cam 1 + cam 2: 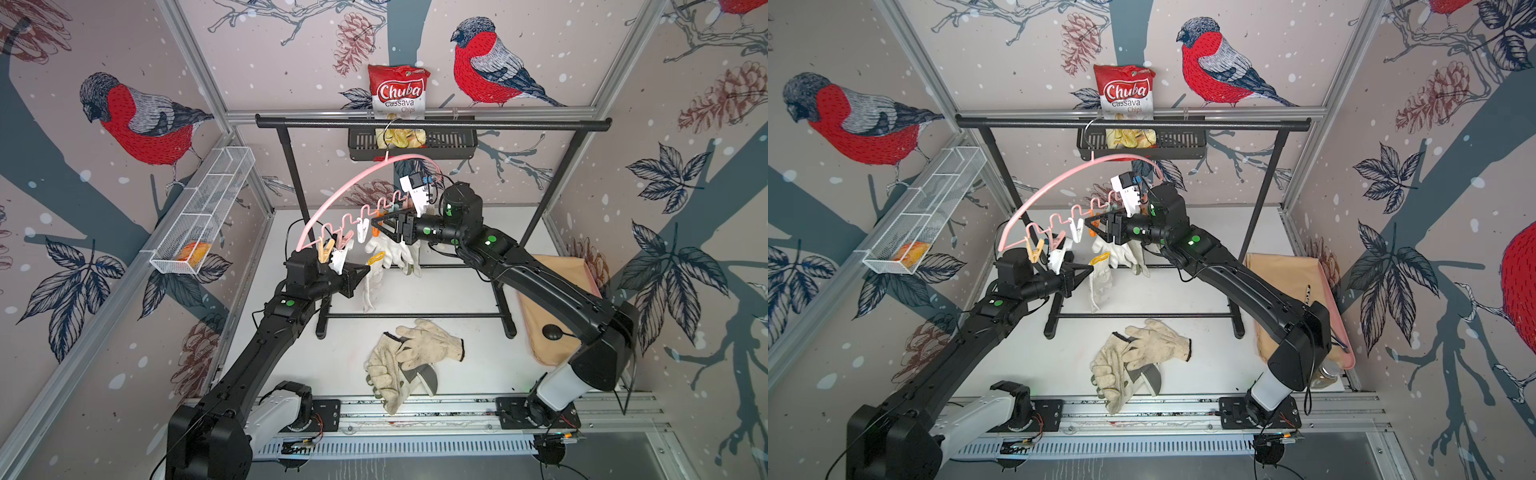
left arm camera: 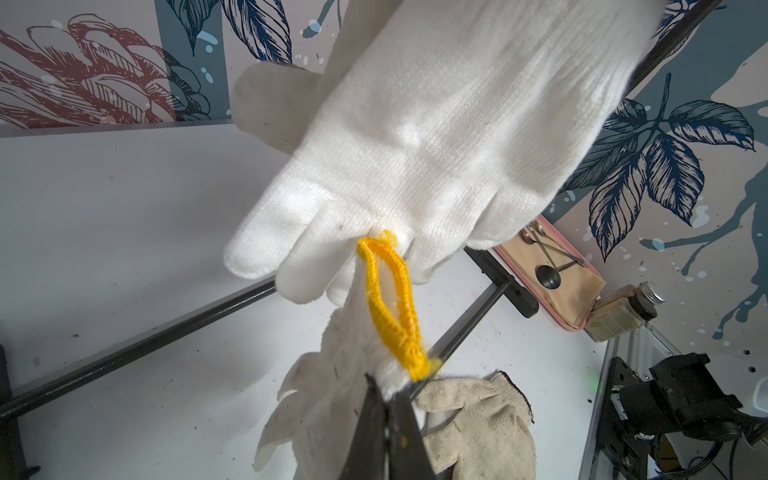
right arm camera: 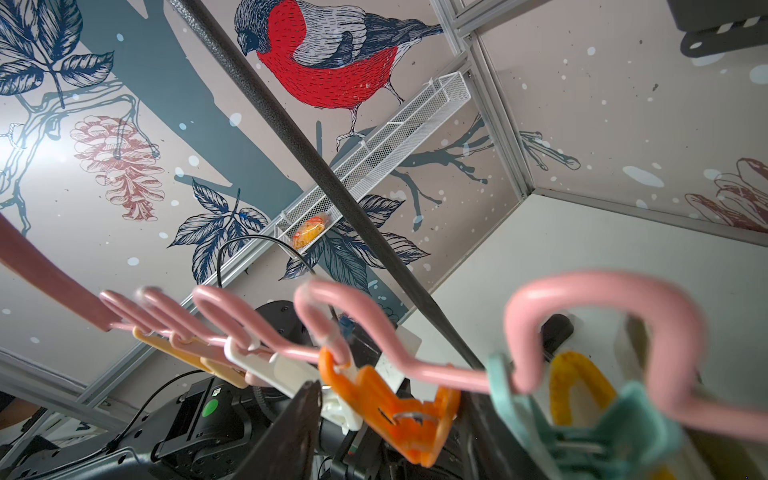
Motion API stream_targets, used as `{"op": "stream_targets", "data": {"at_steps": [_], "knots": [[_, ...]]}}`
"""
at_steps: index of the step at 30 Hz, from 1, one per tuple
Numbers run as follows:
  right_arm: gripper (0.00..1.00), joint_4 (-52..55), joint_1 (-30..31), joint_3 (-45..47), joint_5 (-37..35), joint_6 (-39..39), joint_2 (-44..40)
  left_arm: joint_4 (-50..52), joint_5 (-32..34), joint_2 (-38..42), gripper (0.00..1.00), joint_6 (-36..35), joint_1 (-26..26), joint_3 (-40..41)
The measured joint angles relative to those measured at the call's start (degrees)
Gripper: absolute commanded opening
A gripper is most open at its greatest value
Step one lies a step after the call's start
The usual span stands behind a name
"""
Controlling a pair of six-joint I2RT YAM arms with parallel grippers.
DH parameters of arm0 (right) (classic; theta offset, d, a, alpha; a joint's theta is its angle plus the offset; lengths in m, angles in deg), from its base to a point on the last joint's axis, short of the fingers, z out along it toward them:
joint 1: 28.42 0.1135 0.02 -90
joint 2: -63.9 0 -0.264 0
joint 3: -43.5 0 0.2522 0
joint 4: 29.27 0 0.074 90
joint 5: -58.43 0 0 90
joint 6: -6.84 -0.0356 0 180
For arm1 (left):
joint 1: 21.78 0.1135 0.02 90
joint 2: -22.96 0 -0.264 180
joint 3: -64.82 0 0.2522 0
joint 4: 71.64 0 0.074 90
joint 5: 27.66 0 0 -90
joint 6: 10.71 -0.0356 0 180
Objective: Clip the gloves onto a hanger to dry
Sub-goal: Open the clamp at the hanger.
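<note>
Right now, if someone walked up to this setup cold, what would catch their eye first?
Probably the pink hanger with pastel clothespins, hanging mid-scene from the black rack, both arms reaching up to it. The left gripper is shut on a yellow-cuffed knit glove, while the right gripper brackets the orange clothespin. Behind, a red chips bag stands in a basket, and loose gloves lie heaped on the table in front.
</note>
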State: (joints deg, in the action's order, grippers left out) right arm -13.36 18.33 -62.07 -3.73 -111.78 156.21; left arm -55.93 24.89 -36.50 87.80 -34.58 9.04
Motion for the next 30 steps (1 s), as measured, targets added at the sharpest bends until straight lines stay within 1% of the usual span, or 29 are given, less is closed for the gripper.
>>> {"op": "stream_targets", "data": {"at_steps": [6,14,21,26,30], "knots": [[0.52,0.7,0.3,0.0,-2.2,0.5,0.0,0.0,0.0,0.0,0.0,0.0,0.0,0.0],[0.52,2.6,1.1,-2.0,-5.2,2.1,1.0,0.0,0.0,0.0,0.0,0.0,0.0,0.0],[0.5,3.1,1.4,-3.2,-5.6,3.2,1.9,0.0,0.0,0.0,0.0,0.0,0.0,0.0],[0.48,3.2,1.4,-3.8,-6.0,3.4,2.6,0.0,0.0,0.0,0.0,0.0,0.0,0.0],[0.44,3.5,1.4,-3.9,-6.0,3.5,2.8,0.0,0.0,-0.2,0.0,0.0,0.0,-0.3]]}}
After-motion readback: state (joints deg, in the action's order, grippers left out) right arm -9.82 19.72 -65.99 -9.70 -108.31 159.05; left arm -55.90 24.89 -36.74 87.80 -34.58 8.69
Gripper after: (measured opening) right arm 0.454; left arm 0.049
